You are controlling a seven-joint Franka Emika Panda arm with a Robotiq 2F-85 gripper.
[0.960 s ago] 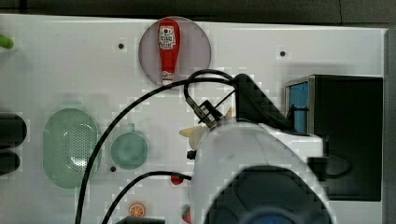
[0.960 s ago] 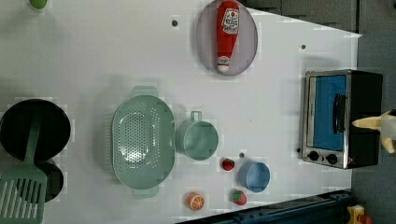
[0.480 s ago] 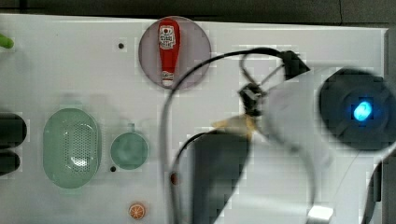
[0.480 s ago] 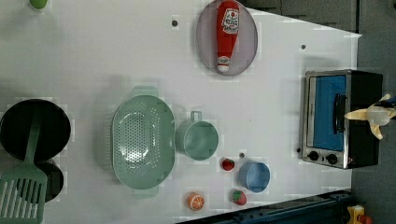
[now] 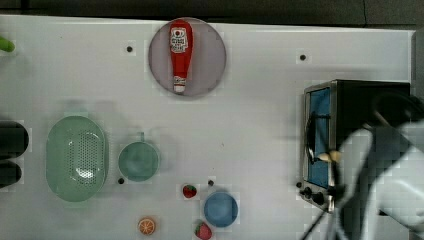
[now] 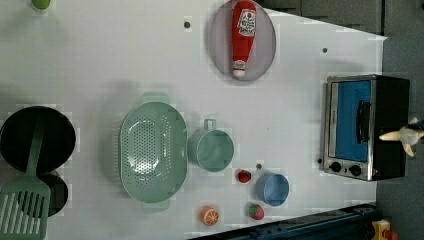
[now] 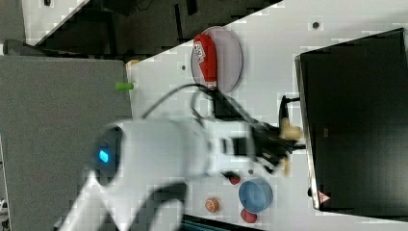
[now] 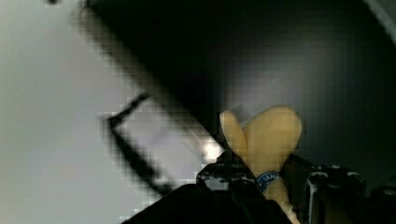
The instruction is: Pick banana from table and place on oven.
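Observation:
The pale cream-yellow banana [image 8: 270,138] is clamped between my gripper's [image 8: 262,173] two dark fingers, held in the air. Behind it lies the oven's black top [image 8: 289,51]. In the right view the gripper [image 7: 282,147] and banana [image 7: 290,132] hover at the front edge of the oven [image 7: 356,120], near the door handle. The top view shows a bit of banana [image 5: 330,157] over the oven's blue glass door [image 5: 320,115], beside my white arm [image 5: 390,185]. In the left view the banana [image 6: 400,136] hangs at the oven's [image 6: 365,127] right side.
A red ketchup bottle [image 5: 180,47] lies on a round plate [image 5: 210,60] at the back. A green colander [image 5: 76,157], green cup [image 5: 138,161], blue bowl [image 5: 220,209], toy strawberries [image 5: 189,191] and an orange slice [image 5: 147,226] sit on the table [image 5: 250,125]. Black pans [image 6: 37,140] and a spatula [image 6: 22,210] lie far off.
My arm has swung from mid-table toward the top view's right, carrying the banana to the oven's front edge. The other objects have not moved.

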